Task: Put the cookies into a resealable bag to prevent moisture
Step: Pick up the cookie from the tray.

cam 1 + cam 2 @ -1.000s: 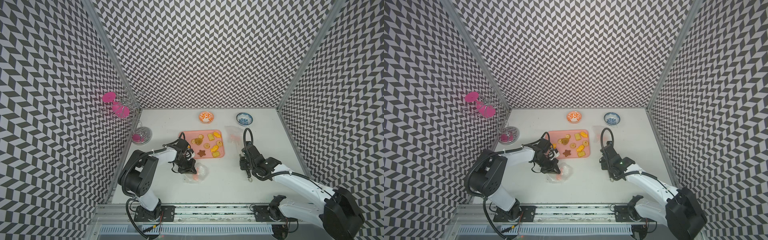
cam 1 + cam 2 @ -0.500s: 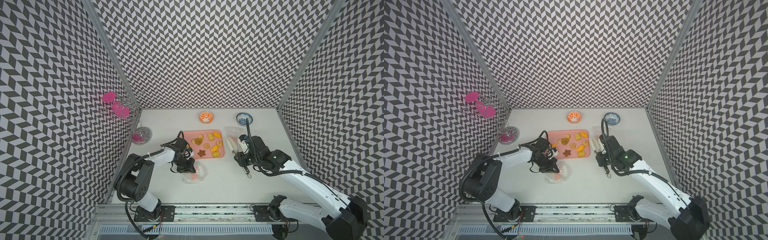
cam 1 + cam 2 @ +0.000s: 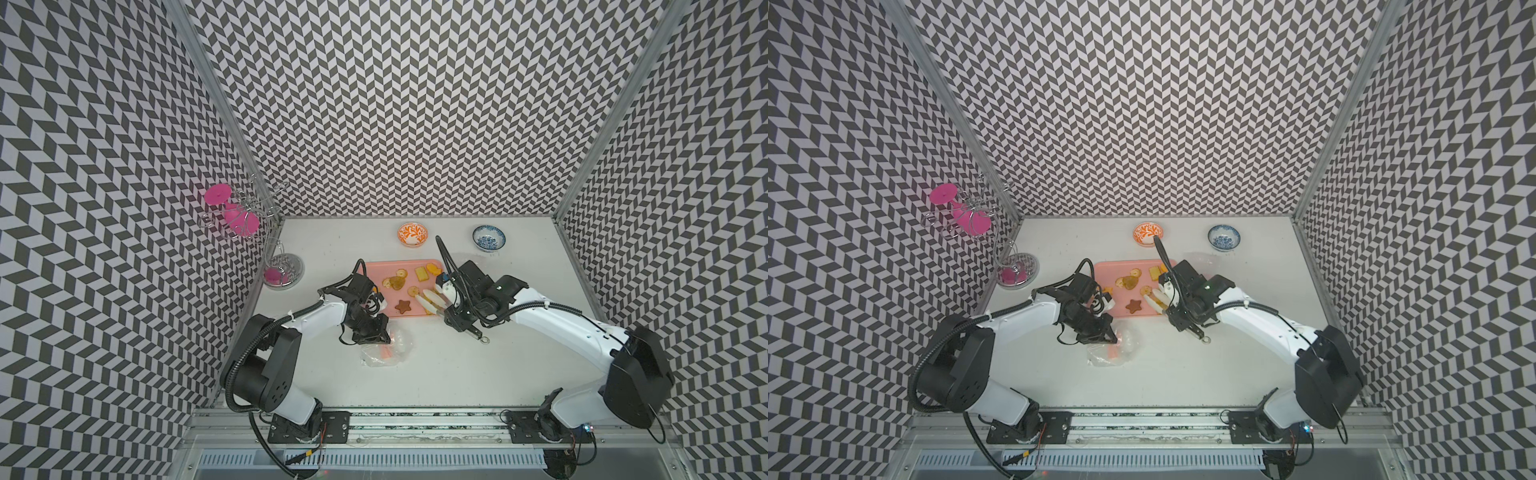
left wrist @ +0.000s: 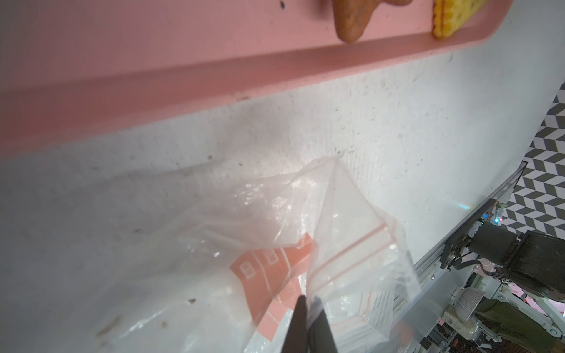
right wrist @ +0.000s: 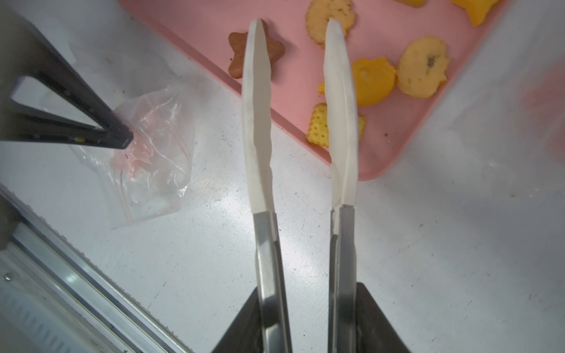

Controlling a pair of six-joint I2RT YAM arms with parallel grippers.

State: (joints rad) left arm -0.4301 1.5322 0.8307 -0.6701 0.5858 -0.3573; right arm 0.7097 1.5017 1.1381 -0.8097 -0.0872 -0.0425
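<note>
Several yellow and tan cookies (image 3: 405,284) and a dark brown star (image 3: 403,306) lie on a pink tray (image 3: 388,268). A clear resealable bag (image 3: 386,349) with a red seal line sits on the table in front of the tray. My left gripper (image 4: 308,298) is shut on the bag's (image 4: 351,244) rim, pinching the film between its black fingers. My right gripper (image 5: 307,290) is shut on metal tongs (image 5: 258,122) with white tips. The tong tips stand apart over the tray's near right corner, with the star (image 5: 276,50) behind one tip. Nothing is between them.
An orange patterned bowl (image 3: 412,234) and a blue patterned bowl (image 3: 489,238) stand behind the tray. A wire stand with pink glasses (image 3: 266,232) is at the back left wall. The metal rail (image 3: 415,419) runs along the table's front edge.
My right arm has swung left and toward the tray, bringing the tongs from the right side of the table to the tray's near right corner. The left gripper has stayed on the bag.
</note>
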